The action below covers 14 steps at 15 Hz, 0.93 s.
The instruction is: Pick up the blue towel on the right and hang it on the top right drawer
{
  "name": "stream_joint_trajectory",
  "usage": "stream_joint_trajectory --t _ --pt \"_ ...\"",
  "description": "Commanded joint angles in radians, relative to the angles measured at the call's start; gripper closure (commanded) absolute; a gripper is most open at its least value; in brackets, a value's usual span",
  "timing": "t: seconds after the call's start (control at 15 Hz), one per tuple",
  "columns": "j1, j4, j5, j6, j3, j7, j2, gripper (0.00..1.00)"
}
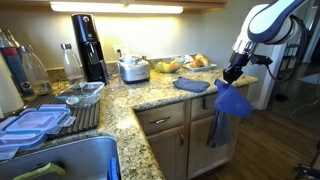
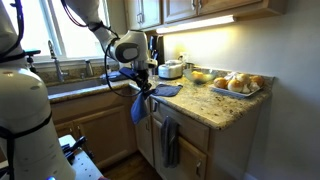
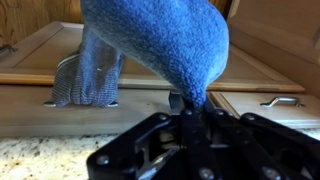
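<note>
My gripper (image 1: pixel 236 72) is shut on the bright blue towel (image 1: pixel 232 101), which hangs limp from the jaws just off the counter's end. It also shows in an exterior view (image 2: pixel 139 106), under the gripper (image 2: pixel 141 76). In the wrist view the blue towel (image 3: pixel 165 45) fills the upper middle, pinched between the fingers (image 3: pixel 190 108). The top right drawer (image 1: pixel 200 108) of light wood lies below the counter edge, with a darker grey-blue towel (image 1: pixel 218 130) draped down its front. That grey towel also shows in the wrist view (image 3: pixel 90 75) and in an exterior view (image 2: pixel 170 140).
A like blue towel (image 1: pixel 190 85) lies folded flat on the granite counter (image 1: pixel 150 95). Another drawer with a silver bar handle (image 1: pixel 160 121) sits beside the top right drawer. A toaster (image 1: pixel 134 69), fruit bowl (image 1: pixel 166 66) and tray of bread (image 2: pixel 238 86) stand behind. A sink (image 1: pixel 60 160) lies nearby.
</note>
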Motion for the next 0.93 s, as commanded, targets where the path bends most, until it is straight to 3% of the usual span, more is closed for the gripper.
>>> stream_joint_trajectory --t 0.0,0.13,0.2,0.27,0.6,0.67,0.8,0.87 --pt "0.036 -0.062 0.104 0.074 0.016 -0.036 -0.012 0.95" --pt "0.049 -0.07 0.139 0.094 0.027 -0.045 -0.001 0.95" --pt "0.034 -0.038 0.09 0.046 0.021 -0.015 0.008 0.95" --pt "0.037 -0.039 0.092 0.047 0.024 -0.015 0.01 0.9" --pt "0.036 -0.037 0.092 0.047 0.024 -0.015 0.011 0.9" --pt "0.036 -0.037 0.092 0.047 0.024 -0.015 0.011 0.96" --pt "0.054 -0.057 0.186 0.071 0.022 -0.11 0.004 0.96" --pt "0.072 -0.075 0.285 0.091 0.023 -0.193 -0.006 0.96"
